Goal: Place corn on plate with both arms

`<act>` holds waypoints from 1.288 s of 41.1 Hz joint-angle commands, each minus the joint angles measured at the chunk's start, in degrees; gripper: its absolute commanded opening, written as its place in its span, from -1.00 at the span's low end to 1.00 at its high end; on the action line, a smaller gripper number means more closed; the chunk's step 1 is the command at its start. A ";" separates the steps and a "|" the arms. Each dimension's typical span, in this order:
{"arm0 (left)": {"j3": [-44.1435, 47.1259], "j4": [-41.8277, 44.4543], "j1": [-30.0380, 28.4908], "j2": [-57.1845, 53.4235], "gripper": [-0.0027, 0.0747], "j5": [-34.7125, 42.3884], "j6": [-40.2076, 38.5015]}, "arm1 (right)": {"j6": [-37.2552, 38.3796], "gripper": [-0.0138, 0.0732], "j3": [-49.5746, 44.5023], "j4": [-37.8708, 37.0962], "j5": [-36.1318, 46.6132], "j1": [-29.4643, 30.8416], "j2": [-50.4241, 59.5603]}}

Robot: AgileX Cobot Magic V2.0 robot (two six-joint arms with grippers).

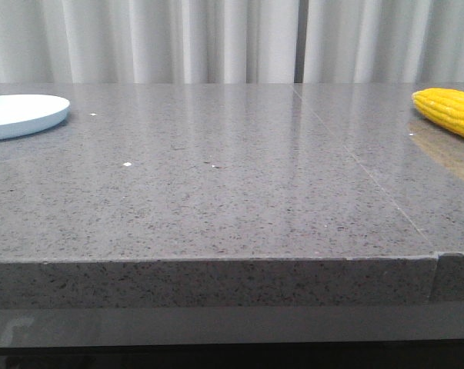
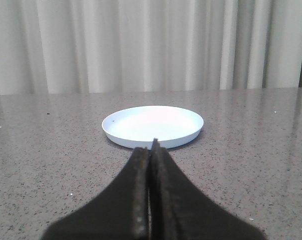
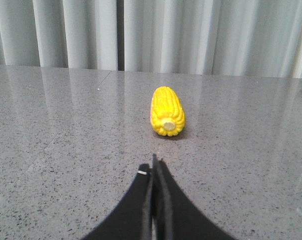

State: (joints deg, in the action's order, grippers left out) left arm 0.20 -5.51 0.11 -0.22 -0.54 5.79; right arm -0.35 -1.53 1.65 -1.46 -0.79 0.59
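Status for you: plate sits at the far left of the grey stone table, cut by the front view's edge. Corn lies on the table at the far right, well apart from the plate, also clipped by the frame. Neither arm shows in the front view.

Left gripper: fingers pressed together, nothing between them, high over the table with the plate straight ahead and not touching.

Right gripper: fingers clenched together, empty, corn ahead with its pale stub end facing it, clear gap between them. White curtain behind the table
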 commanded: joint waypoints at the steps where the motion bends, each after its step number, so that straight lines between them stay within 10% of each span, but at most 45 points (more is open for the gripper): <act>1: 0.23 -0.43 0.45 -1.14 -0.98 4.54 -0.48 | -0.19 -0.84 0.92 -0.63 4.45 0.28 0.70; 34: -2.53 -0.43 0.45 -1.14 -0.98 13.13 -0.48 | -0.19 -0.84 5.15 -0.63 6.84 0.28 0.70; 53: -30.51 -0.33 0.45 7.73 -0.98 -10.10 -0.48 | -0.19 -0.84 29.93 -0.63 -14.39 0.28 -8.60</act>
State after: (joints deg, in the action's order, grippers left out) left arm -25.03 -5.51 0.11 3.75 -10.16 5.79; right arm -0.35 22.98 1.65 -16.59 -0.79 -3.26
